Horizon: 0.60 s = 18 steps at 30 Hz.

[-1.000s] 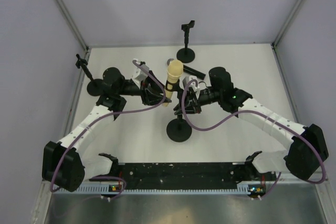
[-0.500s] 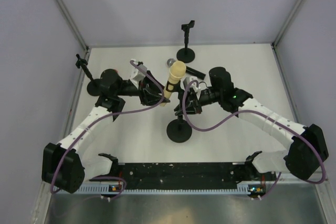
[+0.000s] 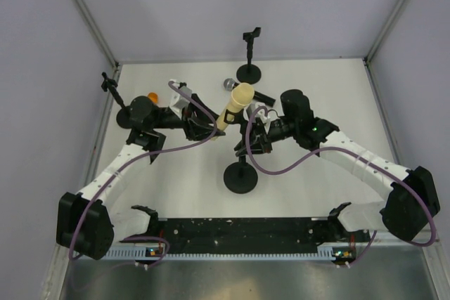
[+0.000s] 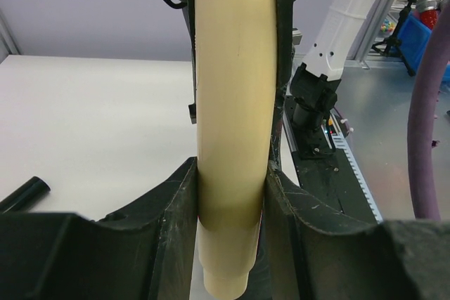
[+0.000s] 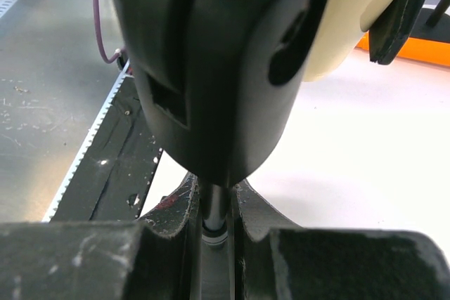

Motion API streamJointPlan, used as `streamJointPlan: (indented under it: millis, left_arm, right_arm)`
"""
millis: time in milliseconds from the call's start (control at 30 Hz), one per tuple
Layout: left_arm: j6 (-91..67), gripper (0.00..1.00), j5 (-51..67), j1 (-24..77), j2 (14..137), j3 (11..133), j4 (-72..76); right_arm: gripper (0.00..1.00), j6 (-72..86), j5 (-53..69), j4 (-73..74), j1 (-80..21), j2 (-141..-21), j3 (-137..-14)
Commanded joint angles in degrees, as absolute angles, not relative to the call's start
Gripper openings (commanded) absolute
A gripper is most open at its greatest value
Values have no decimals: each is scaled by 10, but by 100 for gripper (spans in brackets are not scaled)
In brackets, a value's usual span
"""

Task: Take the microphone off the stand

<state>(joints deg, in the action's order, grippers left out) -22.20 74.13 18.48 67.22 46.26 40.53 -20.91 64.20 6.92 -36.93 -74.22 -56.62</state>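
- The left gripper (image 3: 209, 128) clenched the cream microphone (image 3: 235, 105) just left of the stand (image 3: 240, 175), likely to draw it free.
- The right gripper (image 3: 249, 142) clamped the stand's pole, bracing it.

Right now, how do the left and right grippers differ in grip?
Left gripper is shut on the thick cream microphone; right gripper is shut on the thin stand pole. Left jaws stand well apart around the body; right jaws nearly meet. Shared: each is closed on something, neither is free.
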Motion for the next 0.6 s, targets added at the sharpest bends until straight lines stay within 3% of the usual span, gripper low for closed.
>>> streamJointPlan:
  millis: [0, 567]
  left_arm:
    - [-261, 0, 713, 167, 648, 468, 464]
    - [-308, 0, 706, 144, 636, 459, 526]
  right_arm:
    - [0, -236, 668, 68, -361, -723, -565]
    - [0, -250, 653, 76, -360, -722, -564]
